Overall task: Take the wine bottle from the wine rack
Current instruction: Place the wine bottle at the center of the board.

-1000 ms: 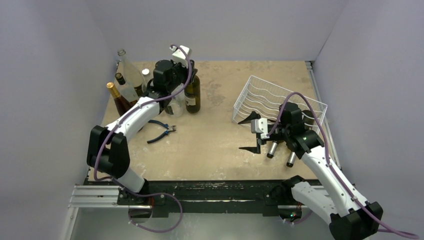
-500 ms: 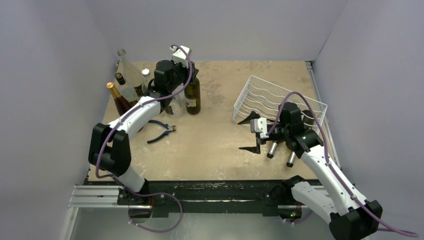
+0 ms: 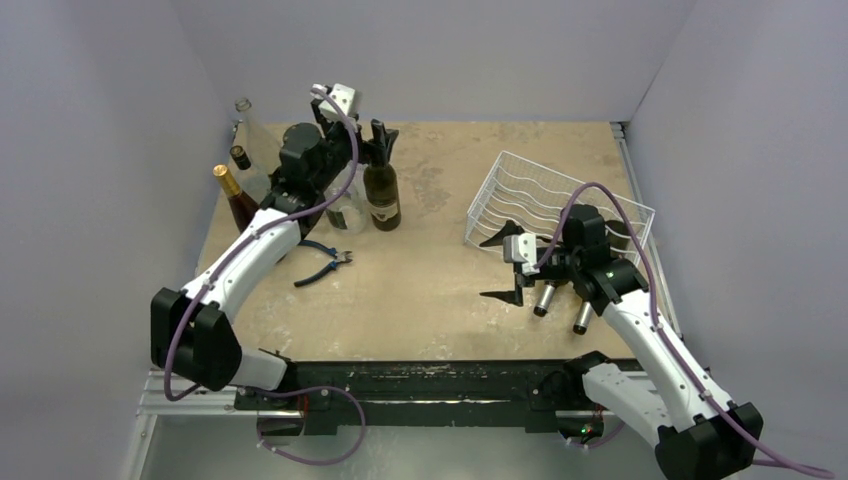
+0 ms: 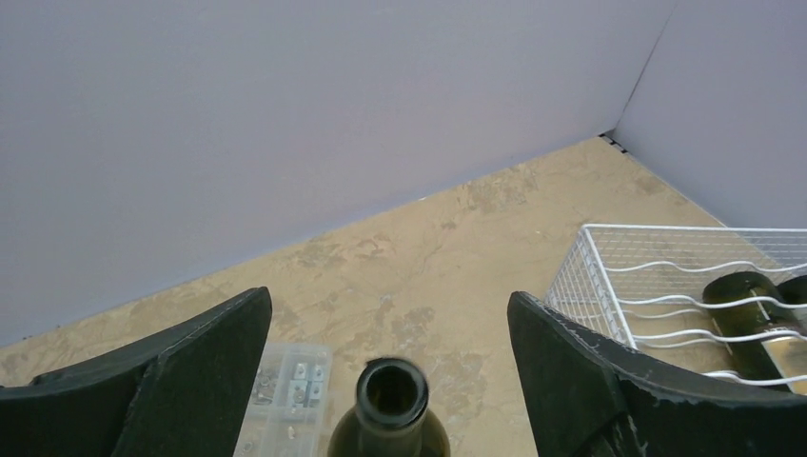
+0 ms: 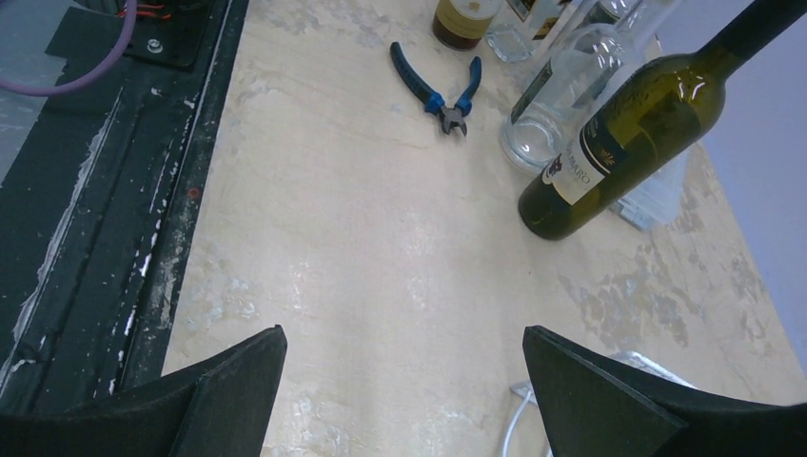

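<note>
Wine bottle (image 3: 382, 198) stands upright, left of centre on the table (image 3: 430, 290), well apart from the wine rack (image 3: 525, 190). Left gripper (image 4: 388, 309) spread wide above its mouth; right gripper (image 3: 494, 268) spread beside rack.

- Blue-handled pliers (image 3: 338, 258) lie on the worktop (image 3: 430, 270), left of centre.
- A gold-capped bottle (image 3: 232, 192) and a clear bottle (image 3: 246, 120) stand at the upper left.

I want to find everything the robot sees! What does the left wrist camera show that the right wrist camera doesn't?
Only the left wrist view: a dark bottle lying in the white wine rack. Only the right wrist view: blue pliers and a clear glass bottle. Both: the standing green wine bottle and the tan table.
</note>
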